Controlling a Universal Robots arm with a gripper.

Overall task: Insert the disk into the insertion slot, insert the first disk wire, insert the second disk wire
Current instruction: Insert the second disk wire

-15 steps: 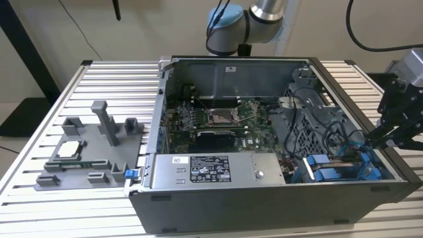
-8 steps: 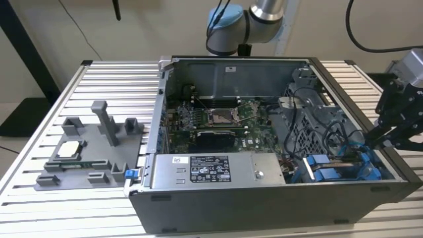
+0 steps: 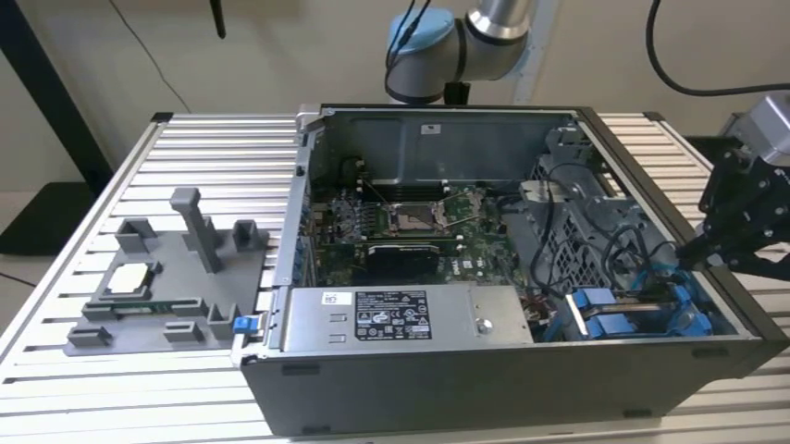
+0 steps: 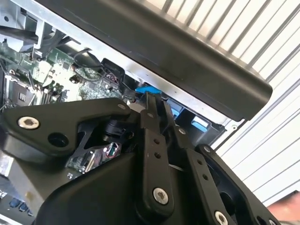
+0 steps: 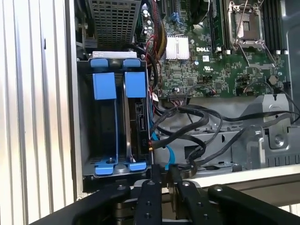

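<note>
The disk [image 5: 137, 117] seems seated in the insertion slot [image 5: 84, 122] just ahead of the closed gripper [image 5: 162, 171]; both wire insertions are left.

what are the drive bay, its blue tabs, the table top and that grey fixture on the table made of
Insertion slot: looks like sheet metal, dull grey, with thin folded walls.
Its blue tabs: likely plastic, smooth and evenly bright in colour.
Table: probably aluminium, silvery ribbed slats with a soft sheen.
Grey fixture: likely matte plastic, perhaps printed; flat uniform grey, blocky posts.
</note>
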